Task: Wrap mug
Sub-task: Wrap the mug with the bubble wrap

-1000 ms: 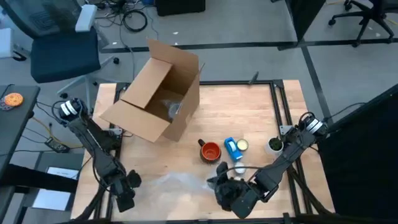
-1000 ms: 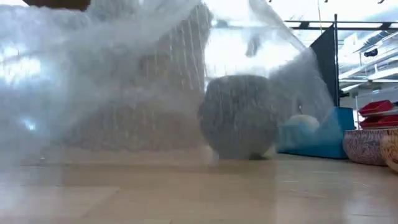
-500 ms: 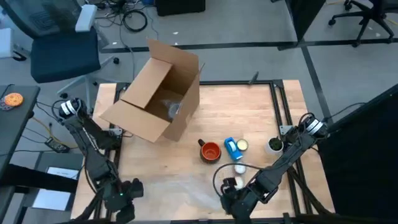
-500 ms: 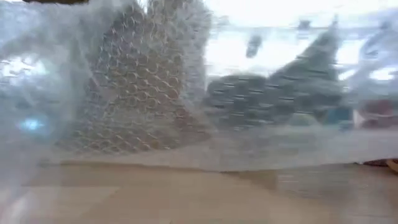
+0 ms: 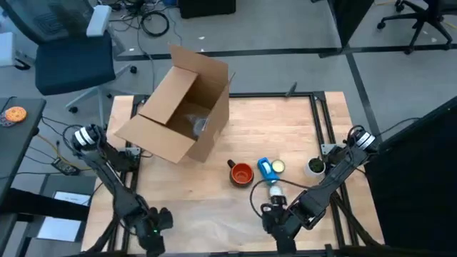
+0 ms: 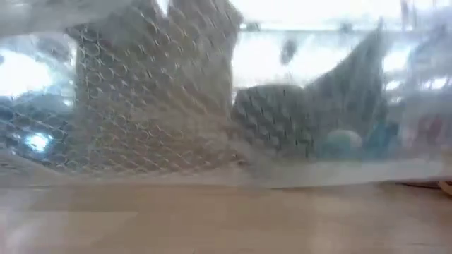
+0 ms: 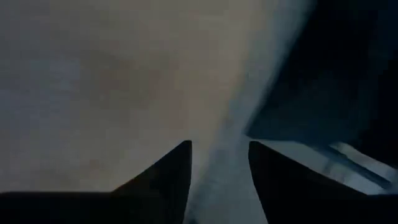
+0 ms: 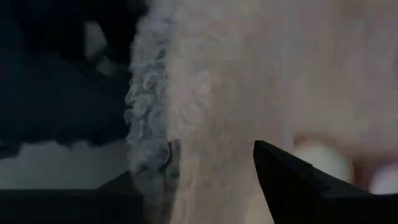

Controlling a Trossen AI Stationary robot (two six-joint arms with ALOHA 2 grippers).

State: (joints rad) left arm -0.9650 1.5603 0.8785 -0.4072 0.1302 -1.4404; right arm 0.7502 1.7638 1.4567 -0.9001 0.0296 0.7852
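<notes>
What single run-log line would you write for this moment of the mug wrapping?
stage: spreading wrap | bubble wrap: flat at table's near edge | orange mug: unwrapped, mid-table | left gripper: near left corner | right gripper: at wrap's right edge

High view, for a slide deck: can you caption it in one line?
Both arms reach the table's near edge over bubble wrap; orange mug waits beside an open cardboard box.

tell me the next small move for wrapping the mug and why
Probably draw the bubble wrap up the table toward the orange mug. Both pincers, left and right, sit at the table's near edge by the sheet, while the mug stands bare, apart from it.
</notes>
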